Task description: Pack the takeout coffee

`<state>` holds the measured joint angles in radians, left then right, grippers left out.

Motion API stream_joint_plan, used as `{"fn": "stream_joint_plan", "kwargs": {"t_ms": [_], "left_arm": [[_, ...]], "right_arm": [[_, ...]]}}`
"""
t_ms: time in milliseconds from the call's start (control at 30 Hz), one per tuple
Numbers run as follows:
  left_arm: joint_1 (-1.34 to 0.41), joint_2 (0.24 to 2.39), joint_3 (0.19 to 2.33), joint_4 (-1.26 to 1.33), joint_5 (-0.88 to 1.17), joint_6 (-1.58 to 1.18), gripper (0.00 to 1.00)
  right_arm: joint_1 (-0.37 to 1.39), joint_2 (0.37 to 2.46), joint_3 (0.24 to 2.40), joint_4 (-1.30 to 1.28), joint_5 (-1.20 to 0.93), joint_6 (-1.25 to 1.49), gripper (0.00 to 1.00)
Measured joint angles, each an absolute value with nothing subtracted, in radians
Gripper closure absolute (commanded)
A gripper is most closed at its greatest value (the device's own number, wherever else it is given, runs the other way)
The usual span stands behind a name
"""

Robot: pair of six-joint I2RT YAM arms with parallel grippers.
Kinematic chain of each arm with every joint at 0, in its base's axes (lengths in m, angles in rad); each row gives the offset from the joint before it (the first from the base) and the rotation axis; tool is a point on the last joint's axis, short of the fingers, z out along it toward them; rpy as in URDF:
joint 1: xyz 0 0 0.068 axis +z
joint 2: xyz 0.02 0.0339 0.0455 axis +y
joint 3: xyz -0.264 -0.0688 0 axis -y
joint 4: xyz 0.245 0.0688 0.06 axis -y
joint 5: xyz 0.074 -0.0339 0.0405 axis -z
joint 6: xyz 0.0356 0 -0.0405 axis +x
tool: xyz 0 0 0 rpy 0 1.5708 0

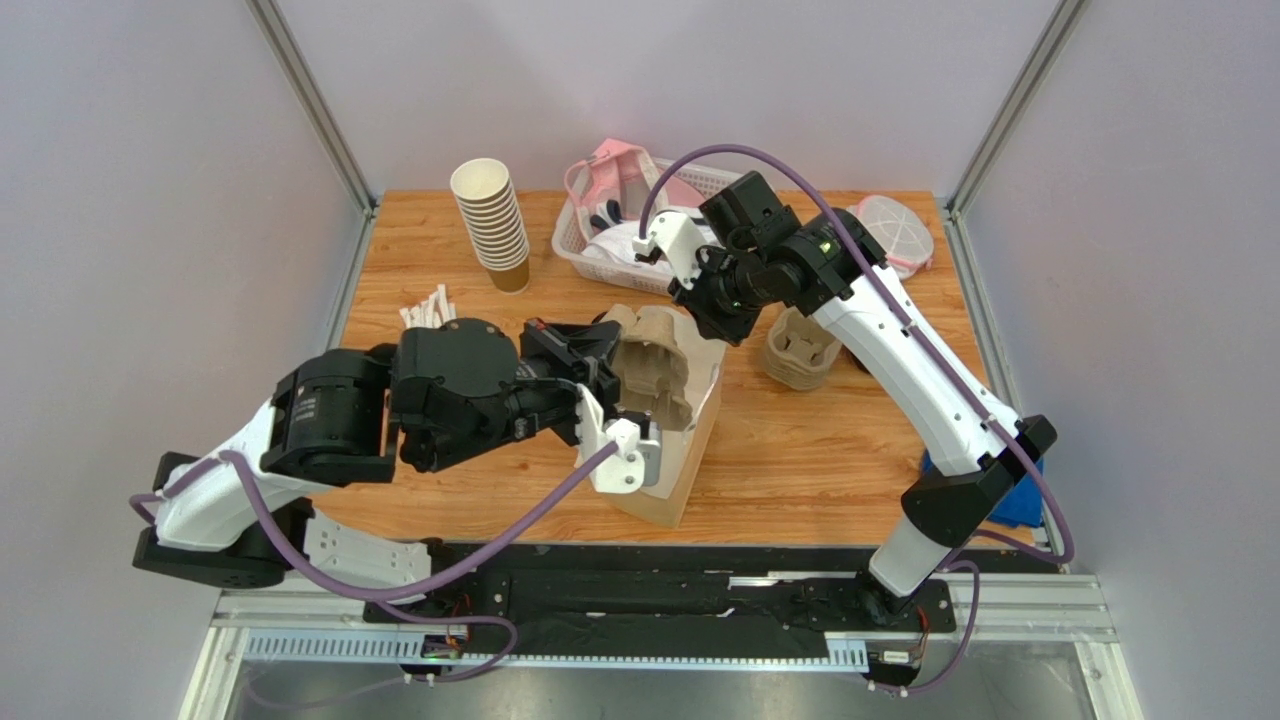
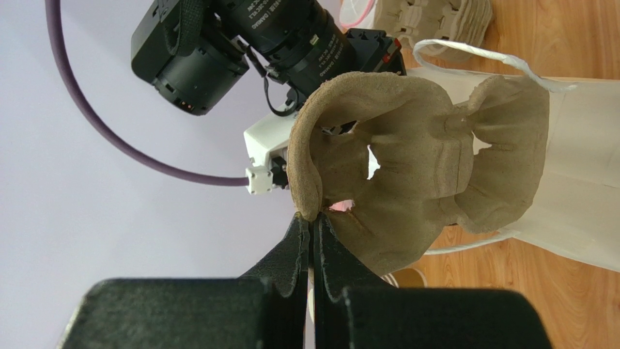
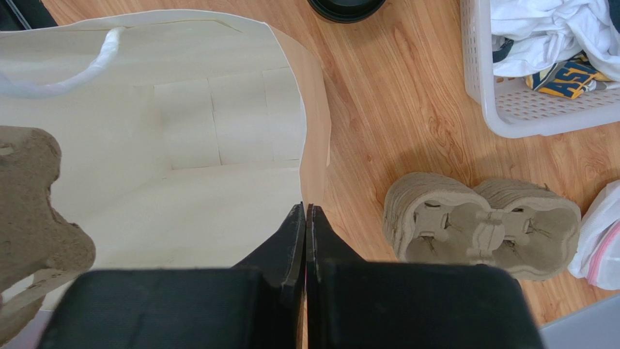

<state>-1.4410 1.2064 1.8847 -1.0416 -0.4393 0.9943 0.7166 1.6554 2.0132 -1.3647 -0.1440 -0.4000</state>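
Observation:
My left gripper (image 1: 610, 375) (image 2: 313, 218) is shut on the edge of a pulp cup carrier (image 1: 661, 368) (image 2: 407, 167) and holds it tilted at the mouth of the open kraft paper bag (image 1: 679, 458) (image 2: 582, 182). My right gripper (image 1: 706, 318) (image 3: 305, 208) is shut on the bag's rim (image 3: 314, 131). The bag's white inside (image 3: 218, 182) looks empty, and the carrier's corner (image 3: 29, 211) shows at its left. A round black lid (image 3: 346, 6) lies at the top edge of the right wrist view; I cannot tell whether a cup is under it. No lidded coffee cup shows in the top view.
A stack of lidless paper cups (image 1: 493, 225) stands at the back left, with white sticks (image 1: 428, 312) near it. A white basket of cloth (image 1: 624, 225) (image 3: 542, 65) is at the back. A stack of spare carriers (image 1: 796, 353) (image 3: 480, 225) sits right of the bag.

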Motion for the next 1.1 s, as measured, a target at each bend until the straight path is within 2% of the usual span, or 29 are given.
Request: {"fn": "stream_joint_plan", "kwargs": {"t_ms": [167,433,833,1100], "left_arm": [[-1.454,1.222,1.848,-1.025,-0.476,0.998,1.0],[-1.454,1.184,1.676,-1.021,-0.478,0.989,1.0],[-1.454,1.185,1.616,-1.031,-0.389,0.873,1.0],[-1.454,1.185,1.477,-1.027,-0.365,0.796,1.0]], "right_arm": [[0.717,1.655,2.013,-1.365,-0.144,-0.4,1.0],[0.736,1.637,2.012,-1.365,-0.185,-0.434,1.0],[0.865,1.499,1.924,-1.366,-0.213,-0.488,1.0],[0.878,1.47,1.893,-1.371,-0.206,-0.487,1.0]]}}
